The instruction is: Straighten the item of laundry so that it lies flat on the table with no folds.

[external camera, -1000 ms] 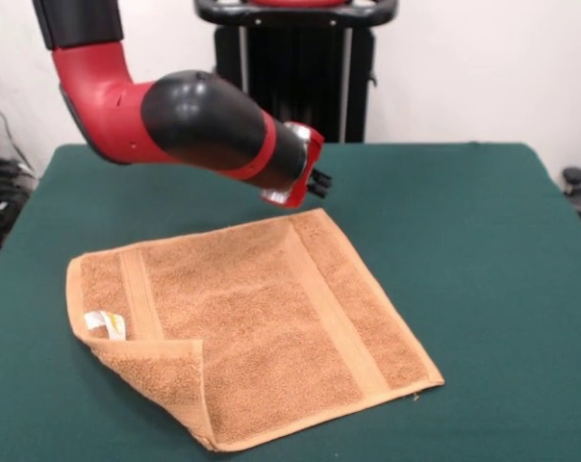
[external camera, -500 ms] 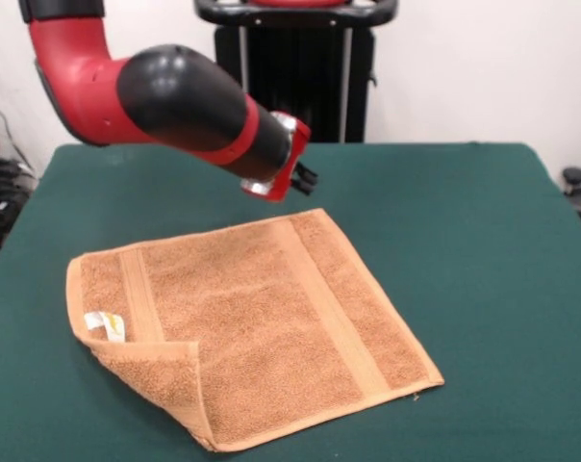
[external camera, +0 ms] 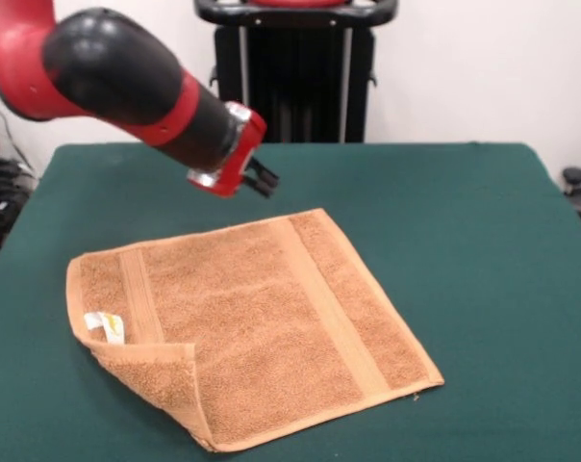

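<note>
We see the small orange-tan fluffy towel (external camera: 252, 322) lying on the big dark green cloth worktop (external camera: 483, 241), a bit left of the middle and near the front edge. Most of it is already flat. One corner (external camera: 161, 380), near and to the left, is still folded over on top. That fold is what we still have to open. Beside the fold sits a little white tag (external camera: 106, 324) with yellow marks, but we cannot read them. The red and black arm's gripper (external camera: 262, 179) hangs in the air above the towel's far edge, touching nothing. We cannot tell if it is spread or closed.
</note>
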